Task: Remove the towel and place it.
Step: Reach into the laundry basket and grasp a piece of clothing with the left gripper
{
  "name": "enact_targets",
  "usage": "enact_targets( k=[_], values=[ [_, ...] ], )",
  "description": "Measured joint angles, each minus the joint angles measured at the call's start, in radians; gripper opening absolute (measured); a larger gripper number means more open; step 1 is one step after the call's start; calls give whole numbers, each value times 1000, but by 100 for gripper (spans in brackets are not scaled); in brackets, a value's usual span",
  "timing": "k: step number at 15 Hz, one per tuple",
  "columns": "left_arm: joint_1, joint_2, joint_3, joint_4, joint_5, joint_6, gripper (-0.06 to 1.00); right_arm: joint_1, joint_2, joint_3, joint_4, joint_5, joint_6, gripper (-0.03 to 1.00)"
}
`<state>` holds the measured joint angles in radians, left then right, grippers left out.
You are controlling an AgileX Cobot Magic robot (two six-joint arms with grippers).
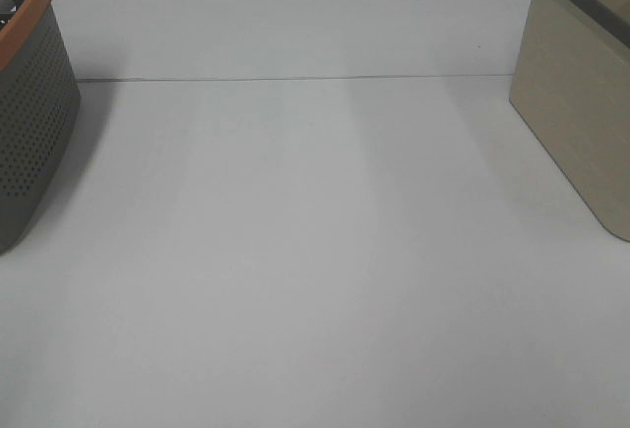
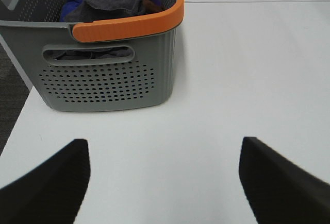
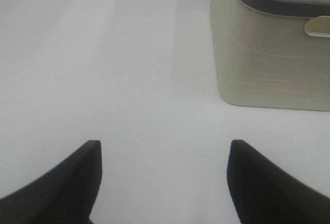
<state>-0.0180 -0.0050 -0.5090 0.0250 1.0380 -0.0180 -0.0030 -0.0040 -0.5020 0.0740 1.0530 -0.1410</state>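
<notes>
The towel (image 2: 111, 5) lies inside the grey basket (image 2: 103, 87), heaped on top of the load. Only its dark upper folds show above the orange rim (image 2: 129, 26). Beside it in the grey basket sits a blue cloth (image 2: 69, 7), mostly covered, and a brownish scrap at the far side that is too small to make out. More grey fabric shows through the basket's handle slot (image 2: 87, 55), but whether it belongs to the towel cannot be told.

The left claw (image 2: 162, 147) hangs over the tabletop (image 1: 315, 251) near the slotted wall of the grey basket, apart from it. Its dark fingers (image 2: 56, 183) are spread wide with nothing between them, and only their tips are in frame.

In the high view the grey basket is cut off at the edge, so its contents are hidden there, and neither arm appears.

Well apart from the grey basket, across the bare tabletop, stands a beige basket (image 1: 571, 123) with a dark rim, also cropped. The right claw (image 3: 165, 144) hovers on that far side, its fingers (image 3: 67, 183) likewise wide apart and holding nothing.
</notes>
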Motion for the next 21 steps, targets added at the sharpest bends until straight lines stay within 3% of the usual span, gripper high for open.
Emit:
enact_targets(
  k=[18,21],
  values=[
    [0,0,0,0,0,1,74,0,0,0,0,0,0,68],
    [0,33,-67,25,0,1,74,0,0,0,0,0,1,68]
  ],
)
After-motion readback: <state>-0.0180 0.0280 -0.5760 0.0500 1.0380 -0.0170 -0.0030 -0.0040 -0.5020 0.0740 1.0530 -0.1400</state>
